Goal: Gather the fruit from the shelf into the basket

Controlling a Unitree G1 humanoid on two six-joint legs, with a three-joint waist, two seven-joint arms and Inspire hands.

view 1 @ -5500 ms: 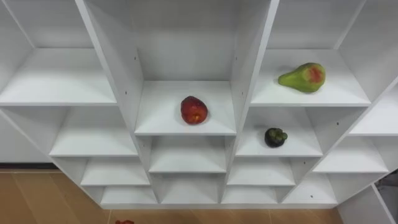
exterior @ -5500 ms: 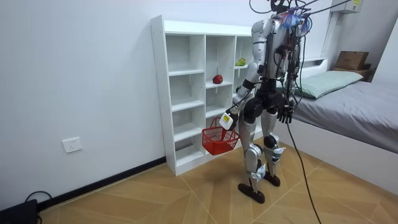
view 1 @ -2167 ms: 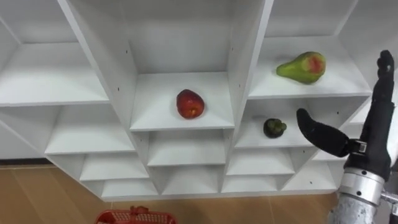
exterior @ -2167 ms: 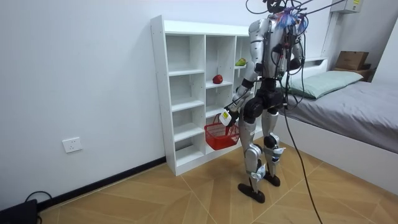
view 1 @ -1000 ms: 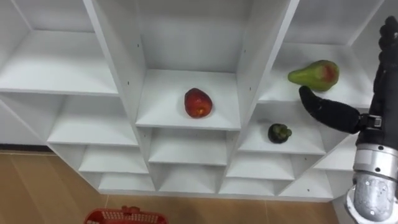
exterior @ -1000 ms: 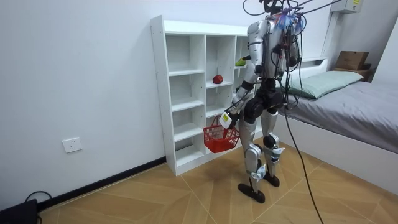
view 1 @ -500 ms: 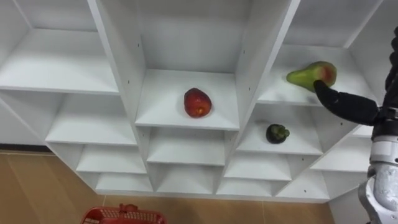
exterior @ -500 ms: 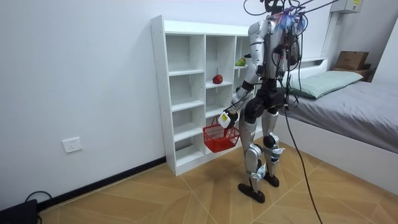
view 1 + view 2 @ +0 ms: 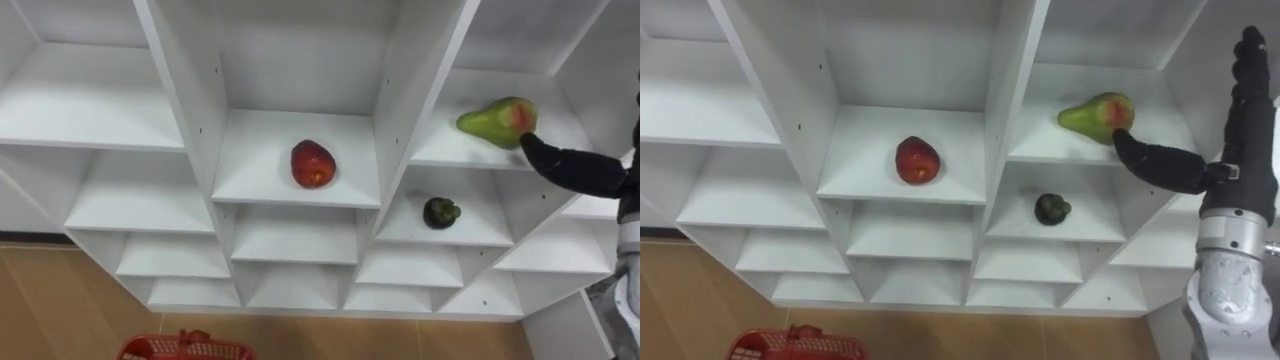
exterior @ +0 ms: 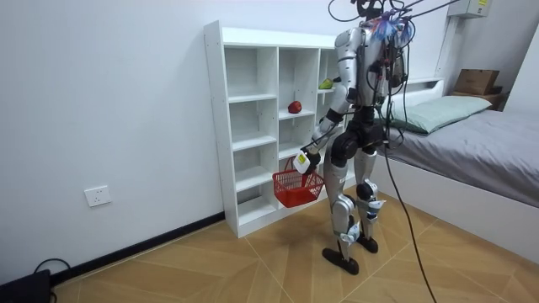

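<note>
Right hand [image 9: 1238,170]: right edge, fingers straight, gripping nothing, thumb tip just beside or touching the green-red fruit [image 9: 1095,114].
Green-red fruit: upper right shelf of the white closet [image 9: 1012,130].
Red fruit [image 9: 916,160]: centre shelf.
Dark fruit [image 9: 1051,208]: shelf under the green-red fruit.
Left hand [image 10: 308,160]: room view centre, curled round the red basket [image 10: 295,187]'s handle.

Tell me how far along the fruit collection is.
Done: nothing looks collected. The apple, pear and dark fruit all sit on shelves. In hand: the left robot hand carries the basket; the open right robot hand reaches for the pear. Left: all three fruits.
</note>
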